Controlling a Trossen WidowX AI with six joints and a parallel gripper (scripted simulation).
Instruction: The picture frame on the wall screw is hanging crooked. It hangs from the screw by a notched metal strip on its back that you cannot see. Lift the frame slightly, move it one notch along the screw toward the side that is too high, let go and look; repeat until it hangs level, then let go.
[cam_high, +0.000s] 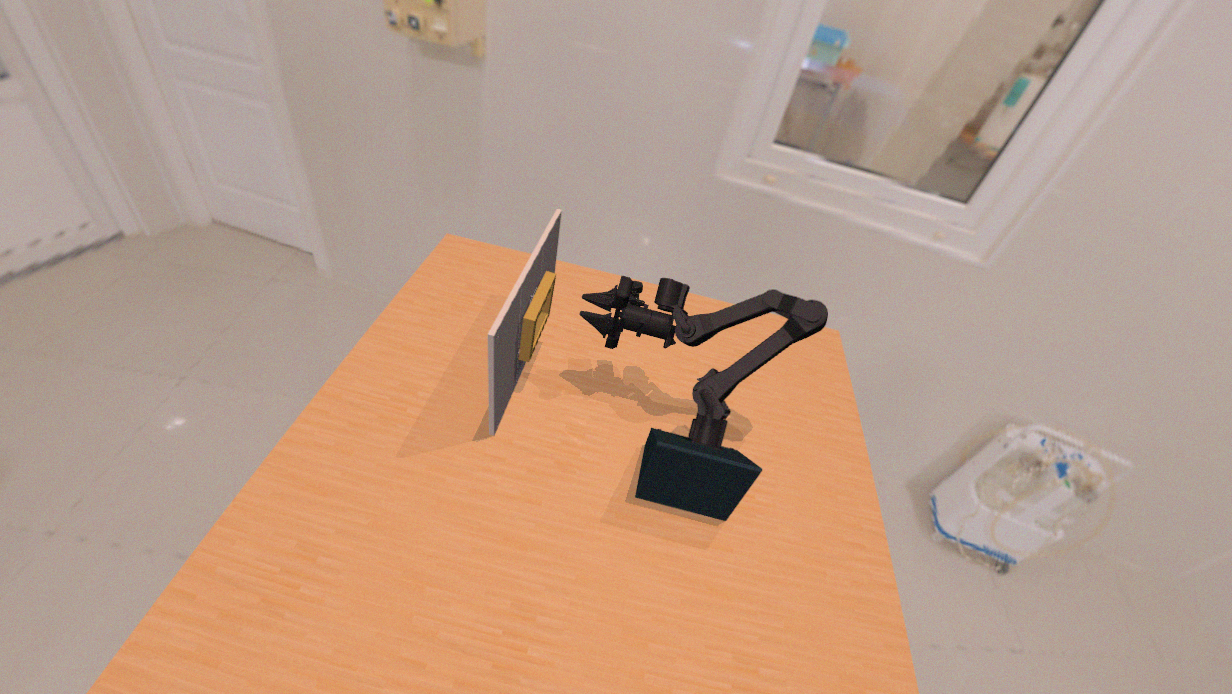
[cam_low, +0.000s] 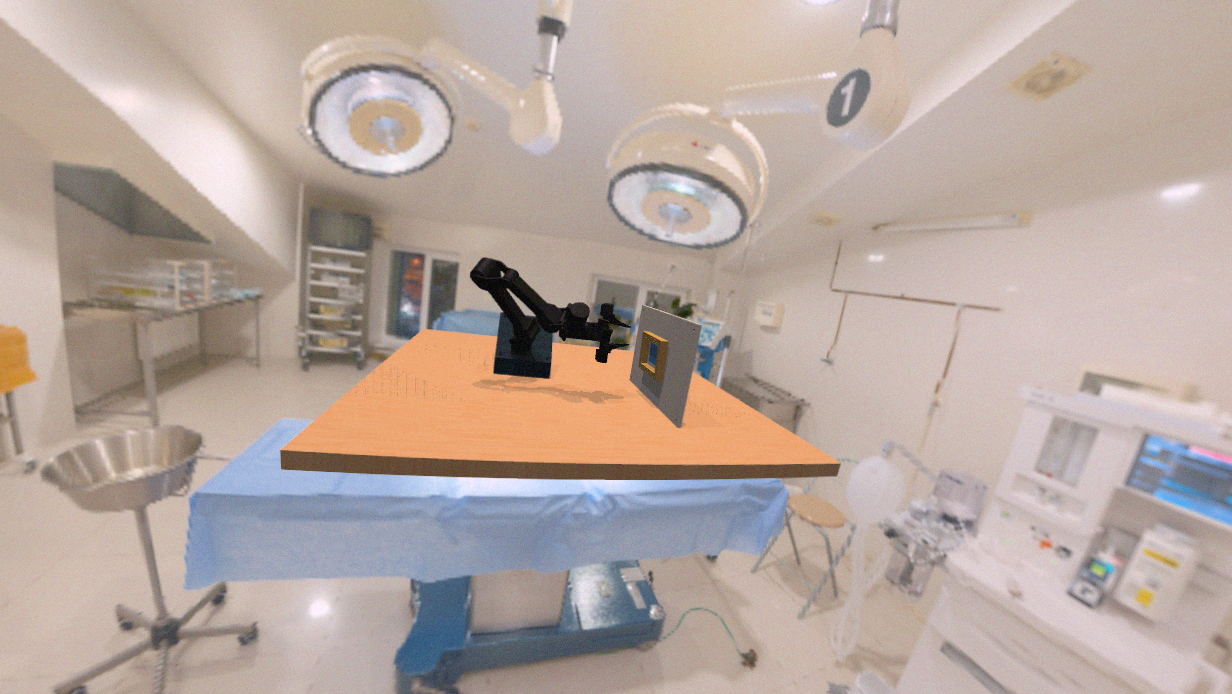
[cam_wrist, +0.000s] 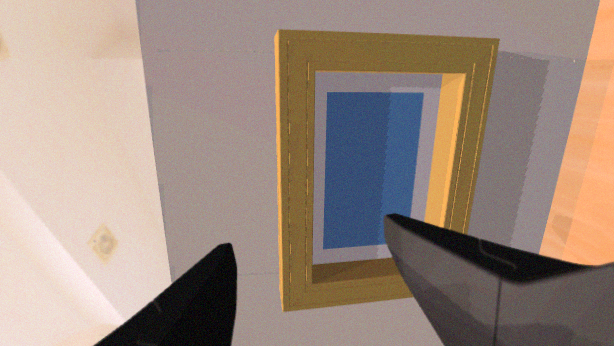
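The gold picture frame (cam_high: 526, 339) (cam_low: 644, 351) (cam_wrist: 295, 175) with its blue picture hangs on the grey upright board (cam_high: 506, 383) (cam_low: 681, 366) (cam_wrist: 215, 150). The wrist view is turned: the board's top edge is at its left. Allowing for perspective, the frame's long sides there run nearly in line with the board's top and bottom edges. It looks about level; a very small tilt cannot be ruled out. My gripper (cam_high: 582, 306) (cam_low: 630, 336) (cam_wrist: 310, 240) is open and empty, a short way in front of the frame, touching nothing. The screw and notched strip are hidden.
The board stands on the wooden table (cam_high: 431, 560) (cam_low: 431, 431) (cam_wrist: 595, 150). The arm's dark base block (cam_high: 694, 478) (cam_low: 521, 357) stands on the same table, in front of the board and to one side. The arm reaches from it toward the frame.
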